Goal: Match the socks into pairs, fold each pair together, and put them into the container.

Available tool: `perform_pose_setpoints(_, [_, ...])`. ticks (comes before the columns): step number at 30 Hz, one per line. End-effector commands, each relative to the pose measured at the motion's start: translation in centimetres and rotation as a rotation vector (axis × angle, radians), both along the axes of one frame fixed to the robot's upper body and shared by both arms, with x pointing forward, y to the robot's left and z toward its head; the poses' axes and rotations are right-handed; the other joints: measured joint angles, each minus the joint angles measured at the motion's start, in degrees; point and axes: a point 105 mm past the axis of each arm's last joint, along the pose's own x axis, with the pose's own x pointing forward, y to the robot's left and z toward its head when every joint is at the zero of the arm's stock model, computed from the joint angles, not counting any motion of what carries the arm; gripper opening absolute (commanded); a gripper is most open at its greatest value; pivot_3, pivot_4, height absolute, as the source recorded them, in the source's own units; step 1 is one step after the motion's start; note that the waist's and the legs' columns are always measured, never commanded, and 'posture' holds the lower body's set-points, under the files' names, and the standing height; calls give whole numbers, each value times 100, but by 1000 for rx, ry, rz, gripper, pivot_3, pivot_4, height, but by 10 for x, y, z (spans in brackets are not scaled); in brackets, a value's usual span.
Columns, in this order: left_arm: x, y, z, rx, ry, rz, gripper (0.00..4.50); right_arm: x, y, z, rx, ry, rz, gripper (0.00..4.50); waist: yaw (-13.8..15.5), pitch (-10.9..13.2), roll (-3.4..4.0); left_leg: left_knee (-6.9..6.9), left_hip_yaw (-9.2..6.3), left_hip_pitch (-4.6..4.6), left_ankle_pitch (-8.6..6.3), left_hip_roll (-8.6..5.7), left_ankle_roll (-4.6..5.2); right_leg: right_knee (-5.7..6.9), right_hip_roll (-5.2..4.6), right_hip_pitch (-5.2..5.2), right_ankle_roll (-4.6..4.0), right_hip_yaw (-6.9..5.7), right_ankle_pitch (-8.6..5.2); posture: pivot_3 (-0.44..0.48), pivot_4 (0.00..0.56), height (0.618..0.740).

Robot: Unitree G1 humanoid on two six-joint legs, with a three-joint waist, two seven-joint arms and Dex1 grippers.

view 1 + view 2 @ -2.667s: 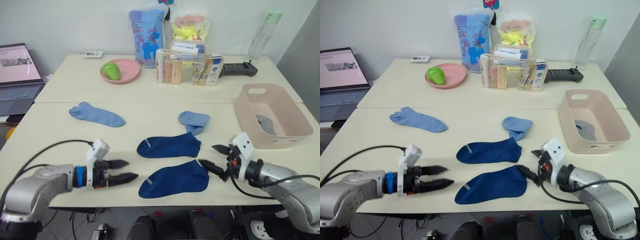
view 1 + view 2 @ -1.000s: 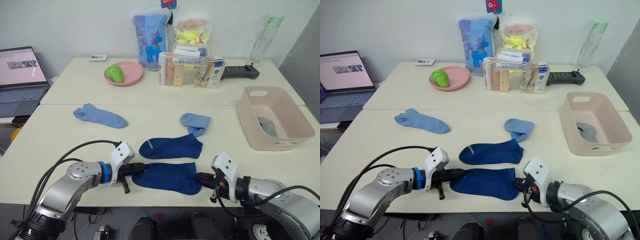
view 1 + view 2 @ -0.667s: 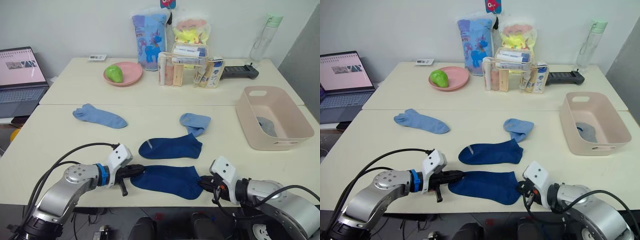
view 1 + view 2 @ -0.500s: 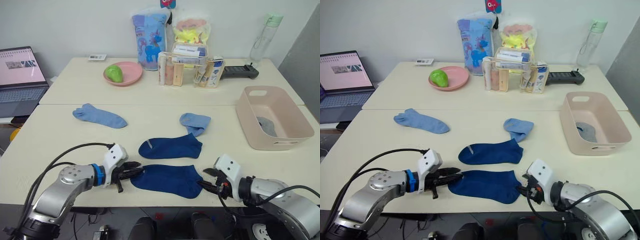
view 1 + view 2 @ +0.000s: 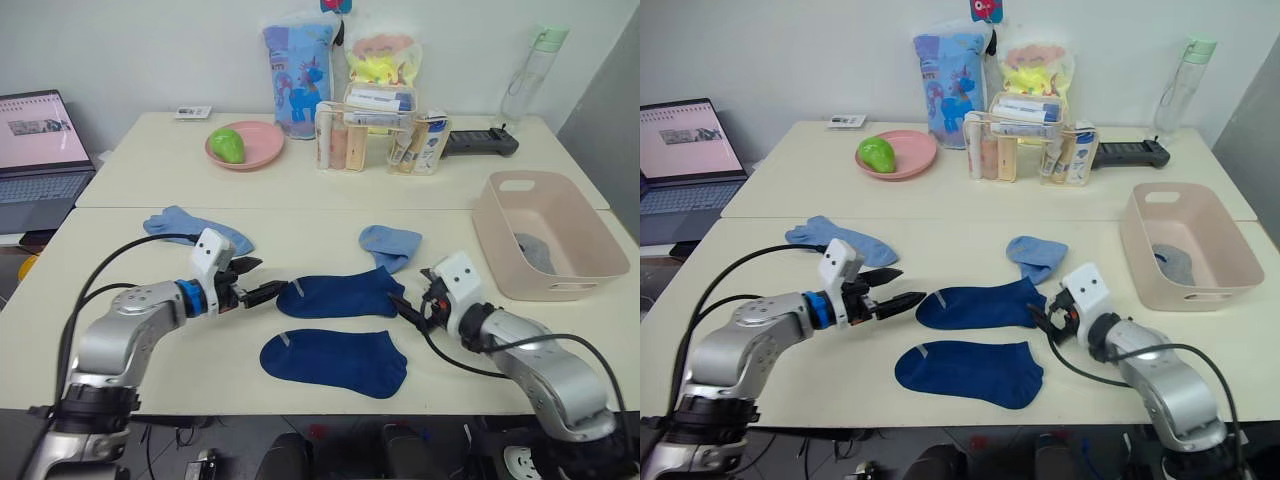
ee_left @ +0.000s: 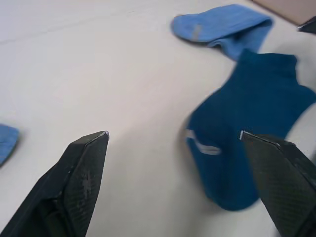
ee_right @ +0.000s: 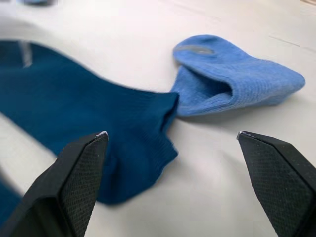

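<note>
Between the two grippers lies a dark navy fabric ankle sock (image 5: 342, 295), flat on the cream tabletop (image 5: 300, 225). The left gripper (image 5: 262, 291) hovers just beside the sock's toe end with its two black fingers spread apart and nothing between them; its wrist view shows the wide gap, with the navy sock lying ahead. The right gripper (image 5: 1036, 318) sits at the opposite, cuff end of the same sock, its fingers likewise parted and empty, the cuff edge lying just ahead of them in the right wrist view.

Nearer the robot than both grippers, a second dark navy sock (image 5: 334, 361) lies flat, apart from the first. Just beyond the right gripper, a light blue sock (image 5: 390, 244), folded over on itself, almost touches the cuff of the navy sock. Beyond the left gripper, and close to its wrist, another light blue sock (image 5: 190, 226) lies stretched out.

Outward of the right gripper stands the pale pink-beige rectangular plastic tub (image 5: 583, 266) with a handle slot, and a grey fabric bundle (image 5: 531, 249) rests on its floor.

At the far side of the table sit a round pink plate (image 5: 262, 148) bearing a green fruit (image 5: 226, 144), a clear rack of bottles (image 5: 378, 125), and a pale green drinking bottle (image 5: 530, 68).
</note>
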Motion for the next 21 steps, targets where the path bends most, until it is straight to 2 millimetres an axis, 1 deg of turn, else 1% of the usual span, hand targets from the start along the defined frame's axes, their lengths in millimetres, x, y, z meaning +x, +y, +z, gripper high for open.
perform_pose_setpoints(1, [0,-13,-10,41,9,-41,4465,10,-4,-1,19,15,-63,4500,4,0,0,1,0,0,0,-2,0,1,0,0,0,0,0,0,150,703])
perform_pose_setpoints(5, [-3,-19,-22,55,48,-63,4465,11,-1,-11,33,73,-66,4500,4,0,1,1,-3,0,0,0,0,4,0,-1,0,-2,0,0,150,703])
perform_pose_setpoints(7, [-6,-22,-26,65,56,-90,4060,11,0,-13,19,64,-65,4109,5,-1,1,1,-2,2,0,-1,0,6,-1,0,0,-1,0,0,150,703])
perform_pose_setpoints(9, [-6,-24,-29,75,53,-99,3565,11,1,-13,16,55,-64,3562,6,-1,1,2,0,2,0,-2,0,5,-1,1,0,0,0,0,150,703])
perform_pose_setpoints(12, [-2,-32,-33,66,45,-90,2587,7,8,-11,23,54,-32,2449,12,-1,1,2,0,3,0,-4,0,5,-2,1,0,-1,0,0,150,703])
perform_pose_setpoints(13, [-2,-33,-33,61,49,-94,2295,6,8,-10,25,50,-25,2140,17,-1,1,3,-1,2,0,-3,0,5,-2,1,0,-2,0,0,150,703])
perform_pose_setpoints(14, [-2,-34,-33,61,46,-96,1940,6,8,-9,21,42,-22,1701,20,-1,1,3,-2,2,0,-4,0,5,-3,2,0,-2,0,0,150,703])
perform_pose_setpoints(18, [1,-39,-31,42,29,-106,674,5,8,-5,20,25,-9,223,20,-1,1,4,-1,2,0,-5,0,4,-3,2,0,-1,0,0,150,703])
perform_pose_setpoints(19, [2,-39,-27,28,19,-102,414,4,8,-3,23,20,-7,0,20,-1,1,4,-1,2,0,-5,0,5,-3,2,0,-2,0,0,150,703])
perform_pose_setpoints(20, [3,-39,-25,18,11,-99,74,4,7,-2,24,16,-6,0,21,-1,1,4,-1,2,0,-5,0,5,-3,2,0,-2,0,0,150,703])
perform_pose_setpoints(21, [3,-38,-21,15,-1,-98,33,4,5,0,21,1,-14,0,20,-1,1,4,-2,1,0,-5,1,4,-3,2,0,-3,0,0,150,703])
